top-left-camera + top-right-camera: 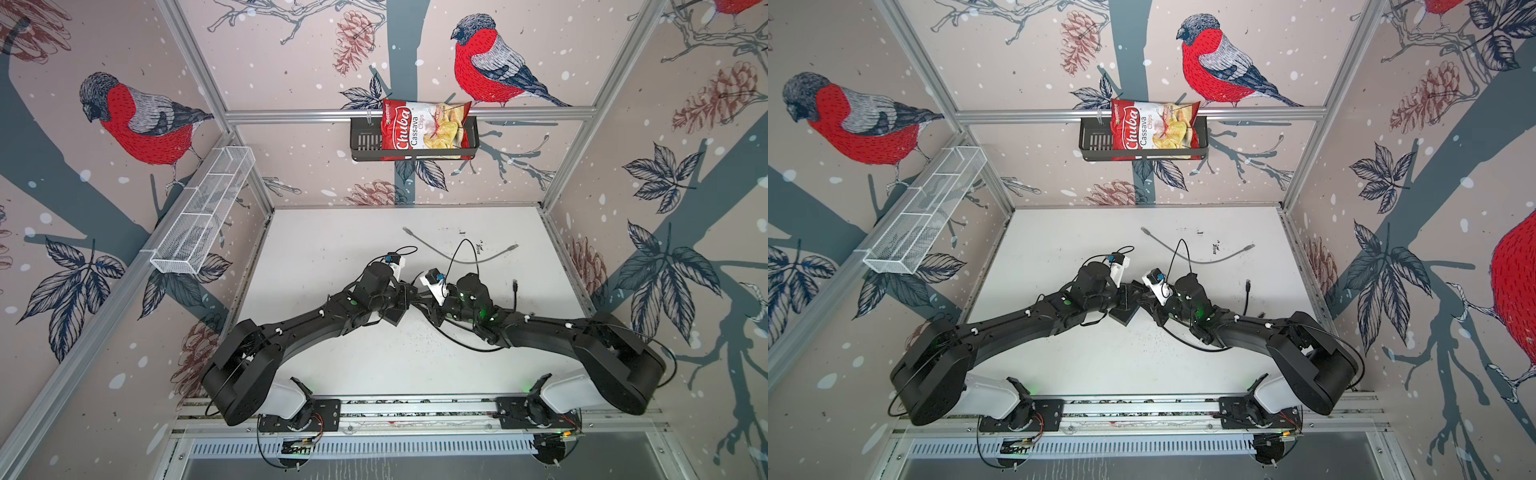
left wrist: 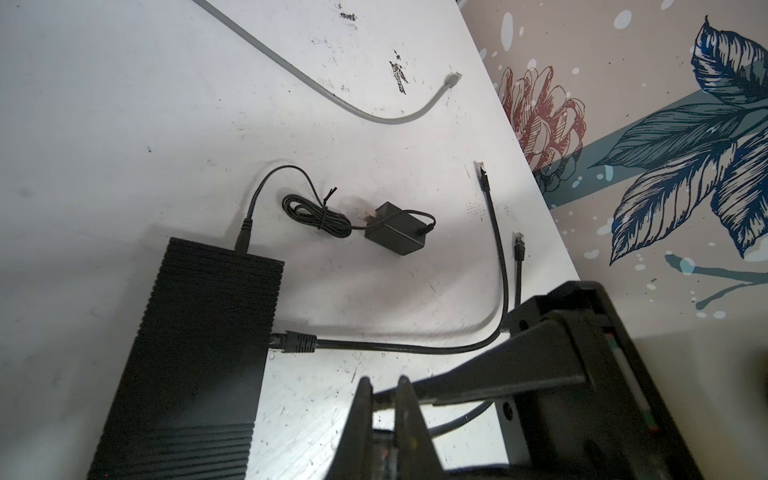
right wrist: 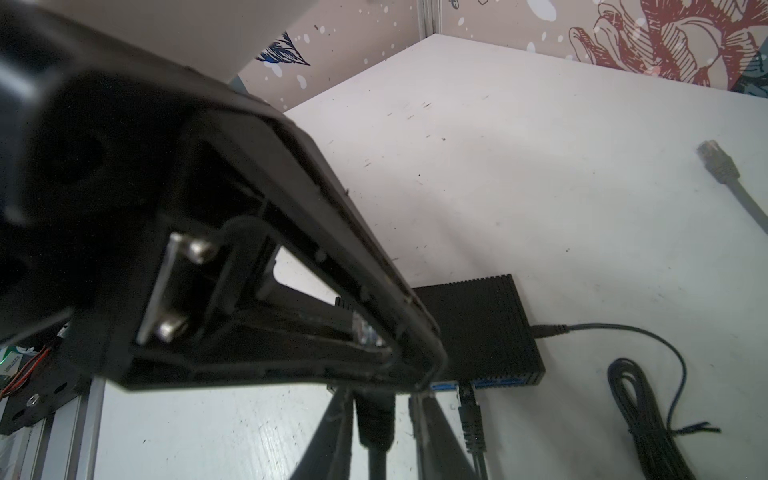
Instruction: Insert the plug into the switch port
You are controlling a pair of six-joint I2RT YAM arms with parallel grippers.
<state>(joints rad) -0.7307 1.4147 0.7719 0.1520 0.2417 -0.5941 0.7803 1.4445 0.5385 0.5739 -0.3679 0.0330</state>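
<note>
Insertion approach: the right hand flanks the black booted cable plug, grip unclear, near the blue-lined switch port of the flat matte-black ribbed box; the left hand is closed on the plug; next likely the right hand closes on it and the left lets go.

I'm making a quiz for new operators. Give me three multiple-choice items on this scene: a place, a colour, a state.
1. Where is the chips bag? A on the table; B in the black wall basket; C in the white mesh rack.
2. What colour is the cable lying loose at the table's far end? A gray; B red; C yellow.
3. The power lead at the switch is: A plugged in; B lying unplugged; C cut in two.
Answers: 1 B, the bag stands in the basket on the back wall. 2 A, its whole length is gray. 3 A, its connector sits in the switch's end.
</note>
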